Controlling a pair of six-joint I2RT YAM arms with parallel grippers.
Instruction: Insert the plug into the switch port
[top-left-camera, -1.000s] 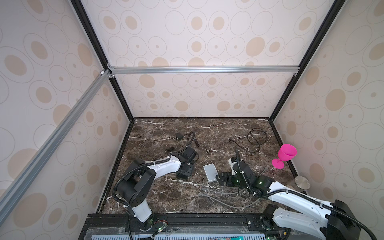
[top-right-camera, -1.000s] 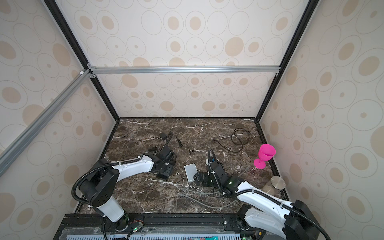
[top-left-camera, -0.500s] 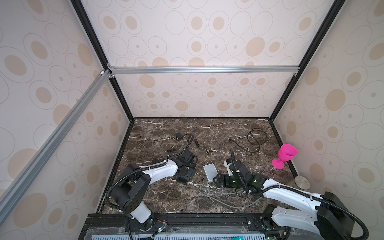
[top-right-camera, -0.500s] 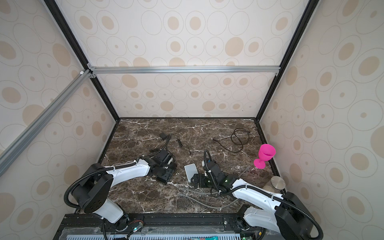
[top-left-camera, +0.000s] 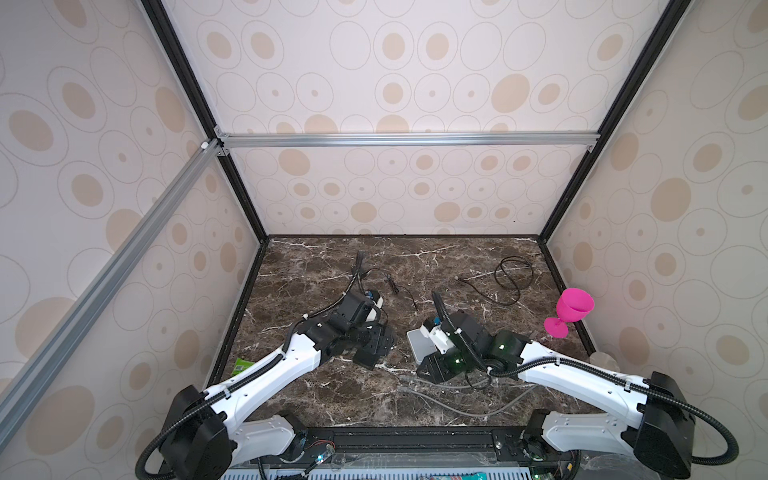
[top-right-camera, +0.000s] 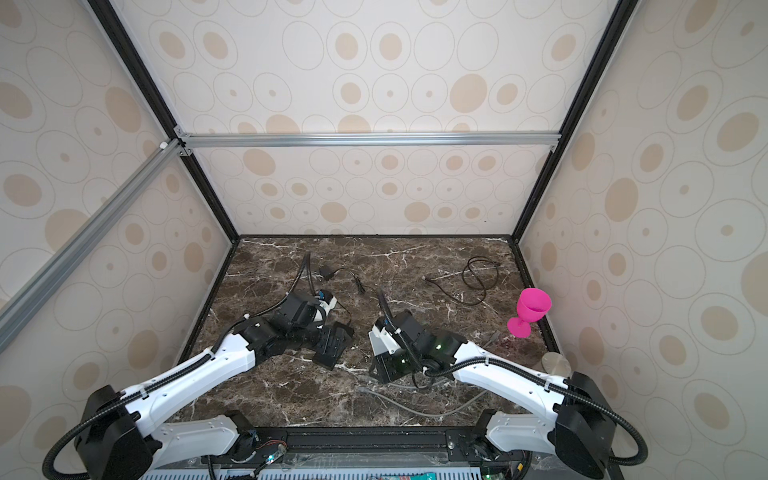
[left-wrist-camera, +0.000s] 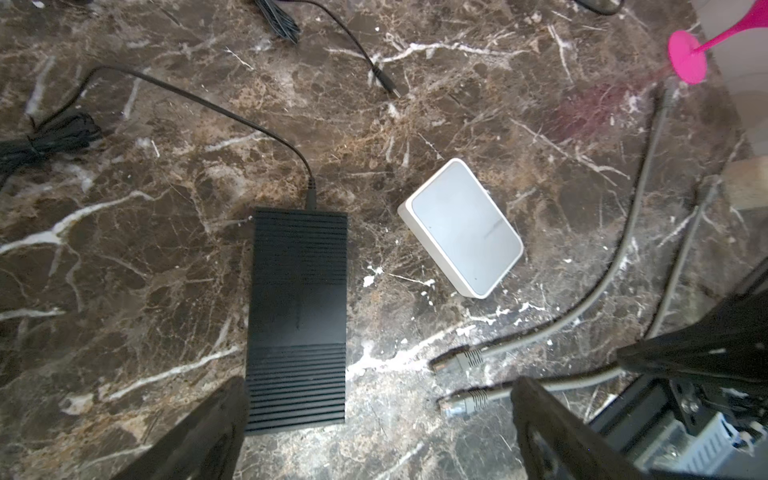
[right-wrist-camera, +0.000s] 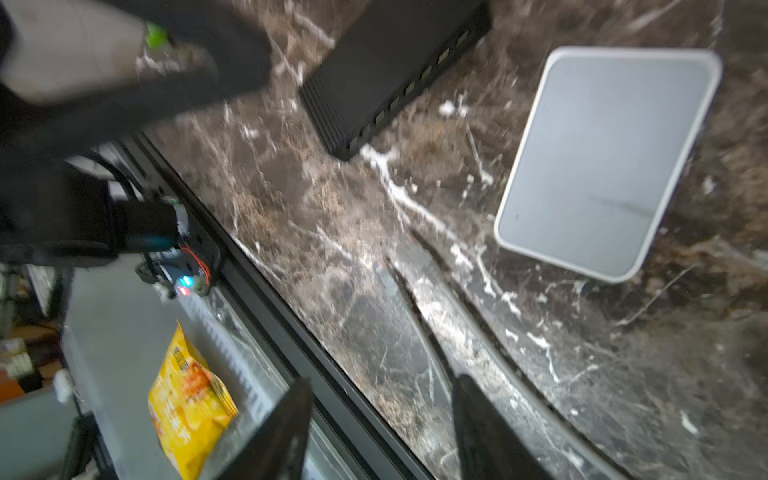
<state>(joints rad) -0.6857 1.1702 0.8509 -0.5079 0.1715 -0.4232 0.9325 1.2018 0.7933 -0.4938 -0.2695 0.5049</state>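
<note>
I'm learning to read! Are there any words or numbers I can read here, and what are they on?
No text reads clearly.
Yellow snack bag: printing, too blurred to read.
Black switch: faint mark, unreadable.
Green tag: too small to read.
White box: no text visible.

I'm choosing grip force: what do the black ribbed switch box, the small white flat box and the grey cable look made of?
Black ribbed switch box: probably matte moulded plastic, maybe metal; fine parallel ribs. Small white flat box: likely smooth satin plastic, rounded corners. Grey cable: flexible rubbery jacket, lying in loose curves, ribbed boot at the plug.
</note>
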